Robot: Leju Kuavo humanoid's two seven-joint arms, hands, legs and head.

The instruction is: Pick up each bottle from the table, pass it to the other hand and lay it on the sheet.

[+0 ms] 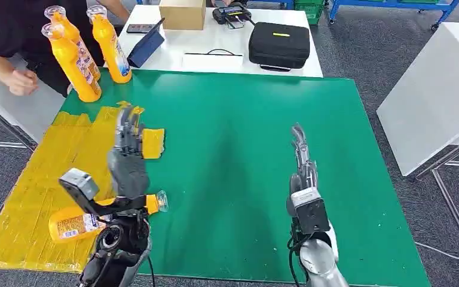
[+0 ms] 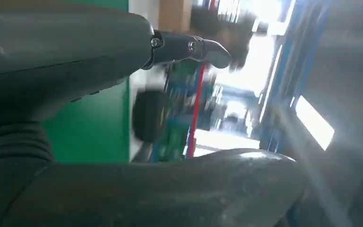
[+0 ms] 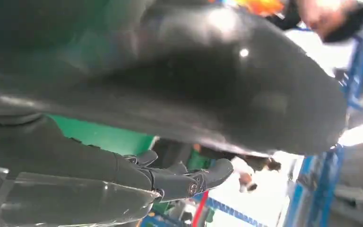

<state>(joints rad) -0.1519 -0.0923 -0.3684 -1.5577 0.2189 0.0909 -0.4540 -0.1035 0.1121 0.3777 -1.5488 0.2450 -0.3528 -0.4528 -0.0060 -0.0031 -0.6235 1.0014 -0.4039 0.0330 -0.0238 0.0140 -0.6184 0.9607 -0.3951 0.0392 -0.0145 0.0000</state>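
One orange bottle (image 1: 75,225) with a clear cap lies on its side on the yellow sheet (image 1: 30,179), at the sheet's near right edge. My left hand (image 1: 127,152) hovers above it, open, fingers stretched forward and holding nothing. Three more orange bottles (image 1: 75,63) stand upright at the table's far left corner. My right hand (image 1: 302,164) is raised over the green table (image 1: 245,137), right of centre, fingers straight and empty. In the left wrist view the thumb (image 2: 189,47) and the hand (image 2: 99,71) enclose nothing; the right wrist view shows its fingers (image 3: 189,179) extended.
A person in a dark top stands at the far left, one hand (image 1: 21,82) near the upright bottles. Behind the green table a white table carries a black case (image 1: 279,43), a cardboard box (image 1: 182,13) and a tablet (image 1: 147,43). A white table stands to the right.
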